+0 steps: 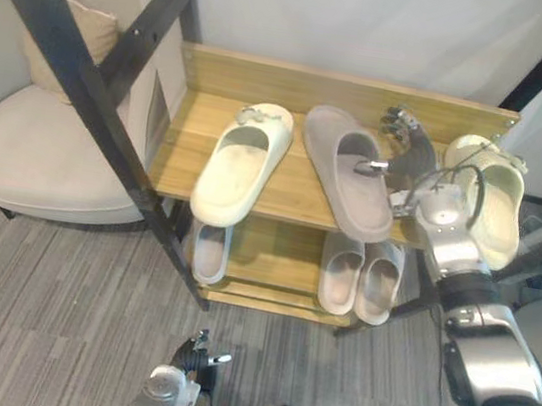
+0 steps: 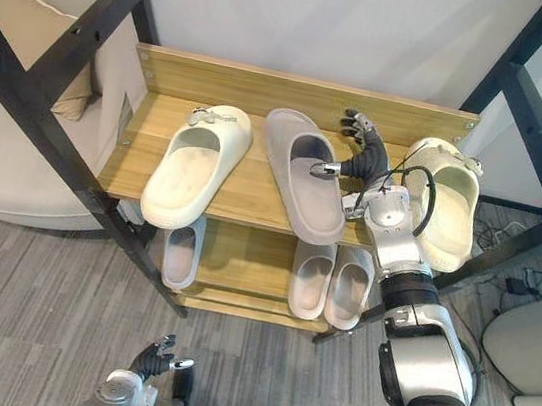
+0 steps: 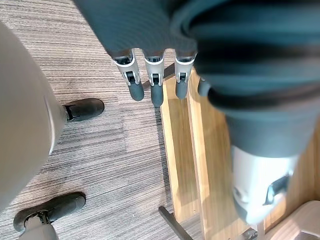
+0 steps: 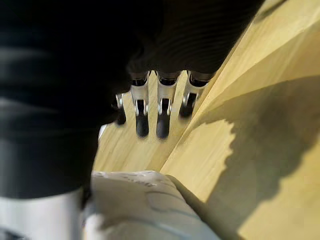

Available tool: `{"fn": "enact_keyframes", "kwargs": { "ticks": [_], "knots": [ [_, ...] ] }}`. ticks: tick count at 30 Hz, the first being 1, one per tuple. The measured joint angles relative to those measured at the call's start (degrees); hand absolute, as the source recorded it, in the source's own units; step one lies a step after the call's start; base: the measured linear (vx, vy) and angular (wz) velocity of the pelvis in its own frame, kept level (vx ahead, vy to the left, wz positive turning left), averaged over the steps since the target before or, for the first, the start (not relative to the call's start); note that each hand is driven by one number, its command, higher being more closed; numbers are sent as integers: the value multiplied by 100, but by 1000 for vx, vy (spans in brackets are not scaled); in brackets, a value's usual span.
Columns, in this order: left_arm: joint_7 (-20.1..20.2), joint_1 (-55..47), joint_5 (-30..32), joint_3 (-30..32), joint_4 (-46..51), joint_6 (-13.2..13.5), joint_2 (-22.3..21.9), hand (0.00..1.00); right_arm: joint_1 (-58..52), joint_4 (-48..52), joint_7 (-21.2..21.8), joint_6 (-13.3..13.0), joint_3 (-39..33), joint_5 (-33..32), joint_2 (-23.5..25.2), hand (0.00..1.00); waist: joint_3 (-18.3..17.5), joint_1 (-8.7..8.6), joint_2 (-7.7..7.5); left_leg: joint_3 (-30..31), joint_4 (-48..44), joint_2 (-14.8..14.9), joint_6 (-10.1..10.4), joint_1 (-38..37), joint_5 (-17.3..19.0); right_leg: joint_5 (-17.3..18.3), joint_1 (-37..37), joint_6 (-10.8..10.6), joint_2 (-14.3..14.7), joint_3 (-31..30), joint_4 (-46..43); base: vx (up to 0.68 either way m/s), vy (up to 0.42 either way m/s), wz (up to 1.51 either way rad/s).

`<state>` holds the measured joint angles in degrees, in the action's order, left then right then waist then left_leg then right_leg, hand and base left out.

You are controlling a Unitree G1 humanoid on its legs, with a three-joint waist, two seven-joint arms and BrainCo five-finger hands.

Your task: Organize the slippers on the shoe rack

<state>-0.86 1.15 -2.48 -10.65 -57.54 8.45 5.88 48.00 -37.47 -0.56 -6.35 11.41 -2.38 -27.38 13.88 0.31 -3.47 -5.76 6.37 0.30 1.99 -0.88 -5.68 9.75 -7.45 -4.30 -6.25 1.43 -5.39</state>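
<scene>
Three slippers lie on the top shelf (image 1: pixel 290 194) of the wooden rack (image 1: pixel 348 89), heels toward the robot. The left cream slipper (image 1: pixel 244 164) is a little tilted and its heel reaches over the front edge. The grey slipper (image 1: pixel 347 168) lies in the middle and is also tilted. The right cream slipper (image 1: pixel 489 198) is at the far right end. Each cream slipper carries a small ornament on its strap.

The right hand (image 1: pixel 413 162) is over the top shelf, between the grey slipper and the right cream slipper. Its fingers (image 4: pixel 142 120) are straight and point at the back board, as the right wrist view shows, and they hold nothing. The thumb (image 2: pixel 328 169) reaches sideways to the strap of the grey slipper; if it really touches, I cannot tell.

On the lower shelf (image 1: pixel 279 255) there is a single pale slipper (image 1: pixel 209 253) at the left and a pale pair (image 1: pixel 342 274) at the right, side by side.

The left hand (image 2: pixel 156 359) hangs low above the striped grey floor (image 1: pixel 53 314), well apart from the rack, with straight fingers (image 3: pixel 136 90) and nothing in it.

Left of the rack stands a pale armchair (image 1: pixel 35 155) with a cushion (image 1: pixel 85 33). Black frame bars (image 1: pixel 85 86) cross in front.
</scene>
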Motion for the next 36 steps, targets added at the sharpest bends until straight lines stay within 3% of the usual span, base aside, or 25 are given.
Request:
{"fn": "enact_keyframes", "kwargs": {
  "ticks": [13, 31, 36],
  "knots": [
    [0, 3, 0, 12, -1, 5, -2, 0, -184, 269, 4, -48, 53, -85, 22, 100, 18, -27, 28, 158, 2, 114, 70, 38, 25, -34, -8, 55, 119, 109, -26, -30, -9, 4],
    [2, -2, 133, 21, -46, -21, -5, 0, -2285, 3064, -308, -293, -737, -205, 288, 100, 16, -97, 23, 9, -2, 100, 55, -102, -40, -33, -79, 54, 92, -33, -1, -8, 1, -4],
    [12, 0, 250, 20, -95, -21, -13, 0, -2807, 3897, -377, -499, -916, -162, 510, 100, 2, -154, 39, 8, -1, 105, 63, -112, -52, -31, -82, 53, 96, -46, 62, -67, 6, -2]
  ]
}}
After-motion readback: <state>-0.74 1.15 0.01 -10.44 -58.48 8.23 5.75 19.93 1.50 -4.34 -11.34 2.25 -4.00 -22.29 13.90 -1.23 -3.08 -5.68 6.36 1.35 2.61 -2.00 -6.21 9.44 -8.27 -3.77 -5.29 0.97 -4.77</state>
